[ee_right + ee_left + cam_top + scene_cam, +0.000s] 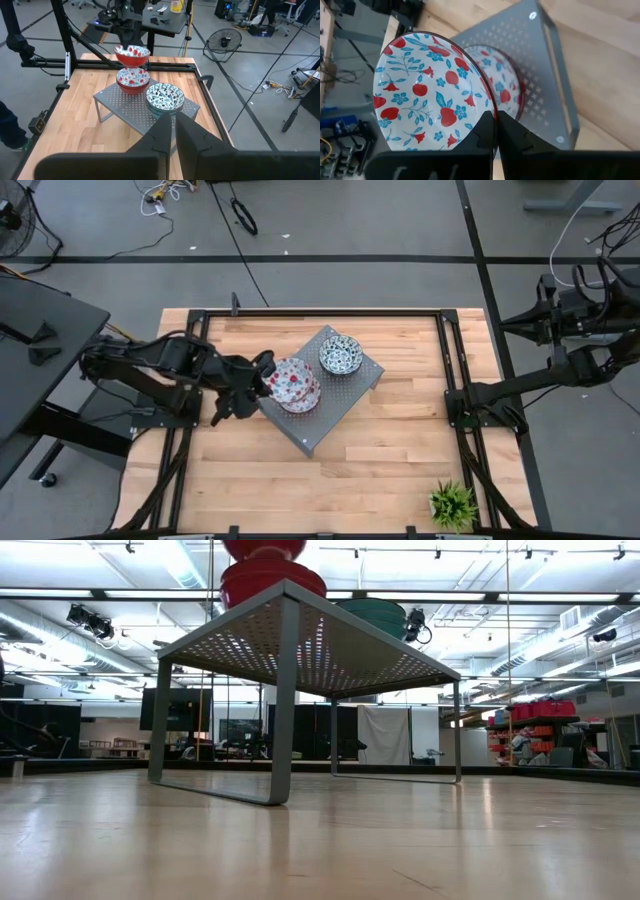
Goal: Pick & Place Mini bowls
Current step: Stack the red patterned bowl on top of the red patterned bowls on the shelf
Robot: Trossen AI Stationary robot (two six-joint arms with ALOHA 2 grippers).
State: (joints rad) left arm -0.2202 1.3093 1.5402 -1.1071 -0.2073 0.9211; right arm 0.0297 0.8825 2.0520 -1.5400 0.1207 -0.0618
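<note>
While the left claw pinches the rim of a red-patterned mini bowl, that bowl hangs just above the red stack on the grey stand; the right claw waits shut, off the surface.

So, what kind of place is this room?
Probably a robotics lab or workshop: bare ceiling tracks with lights, loose cables on the grey floor, a floor fan, and red storage bins on shelves.

Left end effector clamped on a bowl rim above the bench; right end effector shut, parked beyond the bench's edge.
</note>
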